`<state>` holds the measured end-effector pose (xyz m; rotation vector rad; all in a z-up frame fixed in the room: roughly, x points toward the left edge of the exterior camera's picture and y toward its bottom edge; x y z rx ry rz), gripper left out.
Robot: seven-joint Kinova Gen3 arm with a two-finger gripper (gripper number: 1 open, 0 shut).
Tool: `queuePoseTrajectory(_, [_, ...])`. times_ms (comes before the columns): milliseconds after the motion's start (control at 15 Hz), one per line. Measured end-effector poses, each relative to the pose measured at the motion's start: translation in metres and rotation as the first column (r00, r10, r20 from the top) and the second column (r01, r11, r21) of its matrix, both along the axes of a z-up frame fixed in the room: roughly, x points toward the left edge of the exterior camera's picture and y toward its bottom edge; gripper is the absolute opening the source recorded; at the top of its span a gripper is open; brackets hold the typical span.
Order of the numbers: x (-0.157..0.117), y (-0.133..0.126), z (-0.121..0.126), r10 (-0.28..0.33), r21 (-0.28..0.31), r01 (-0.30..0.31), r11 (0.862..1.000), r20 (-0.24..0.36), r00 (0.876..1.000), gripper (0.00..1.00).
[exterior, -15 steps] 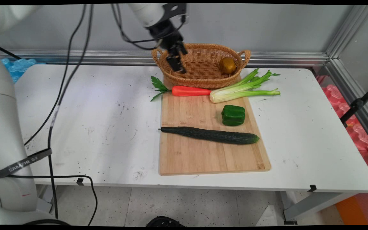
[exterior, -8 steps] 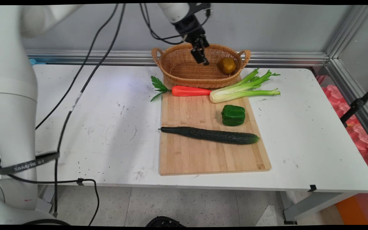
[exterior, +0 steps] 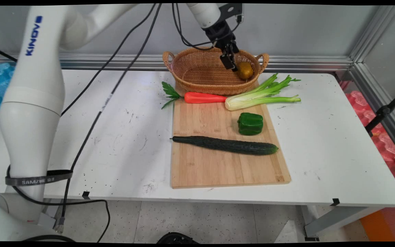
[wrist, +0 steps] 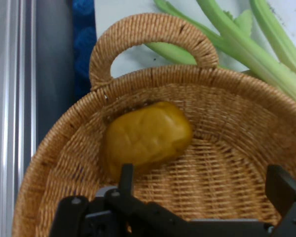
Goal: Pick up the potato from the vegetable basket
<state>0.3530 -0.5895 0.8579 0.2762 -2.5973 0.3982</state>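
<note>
Lumpy potato (wrist: 147, 134) in woven basket (wrist: 227, 98)

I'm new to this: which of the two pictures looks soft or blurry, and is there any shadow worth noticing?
Hand view: potato and basket slightly soft, gripper linkage dark at the bottom. Main view: crisp, evenly lit, faint shadows under cucumber and pepper.

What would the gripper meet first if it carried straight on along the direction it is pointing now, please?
Most likely the potato in the basket: it lies just ahead of the open gripper, nearer one finger. Otherwise the basket's woven floor; depth is unclear.
</note>
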Motion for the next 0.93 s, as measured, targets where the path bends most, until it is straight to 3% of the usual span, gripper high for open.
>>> queuePoseTrajectory(467, [-0.005,-0.037,-0.033,-0.06,0.012,0.06,0.998,0.02,0.998,1.0])
queuePoseTrajectory(933, [-0.005,-0.057,-0.053,-0.063,-0.003,0.064,0.998,0.014,0.998,1.0])
